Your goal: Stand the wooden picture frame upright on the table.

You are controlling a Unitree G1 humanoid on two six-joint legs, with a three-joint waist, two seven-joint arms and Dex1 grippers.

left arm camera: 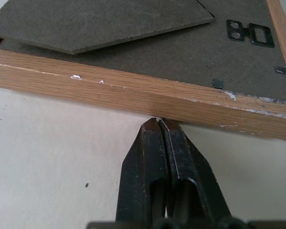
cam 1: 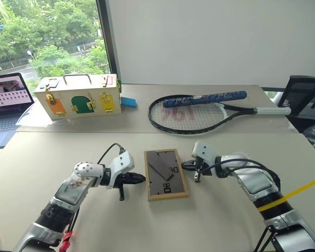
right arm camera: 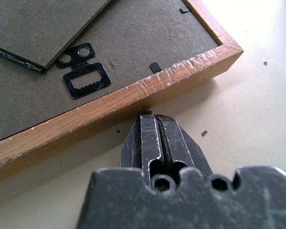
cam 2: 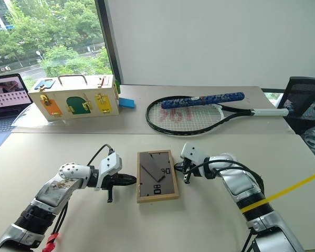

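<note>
The wooden picture frame [cam 1: 166, 174] lies flat on the table [cam 1: 215, 220], face down, its dark grey back and folded stand turned up. It sits between the two claws: the left gripper [cam 1: 138, 179] is just off its one long edge, and the right gripper [cam 1: 188, 165] is just off the opposite long edge, nearer the far end. Both claws are pressed together, holding nothing; in the wrist views each closed tip meets or nearly meets the wooden rim at table level.

The frame looks light and stiff, with a hard, scuffed wooden rim and probably glass on the hidden front, so it should be treated as breakable and kept from dropping or slamming. On the smooth tabletop it will likely slide if pushed from one side only. The rim's long edges are the sensible place to take hold, pinched or squeezed from both sides, and the stand flap is the part to swing out.

Its long axis runs away from the robot, tilted only slightly, with the metal hanger [right arm camera: 83, 70] toward the near end.
</note>
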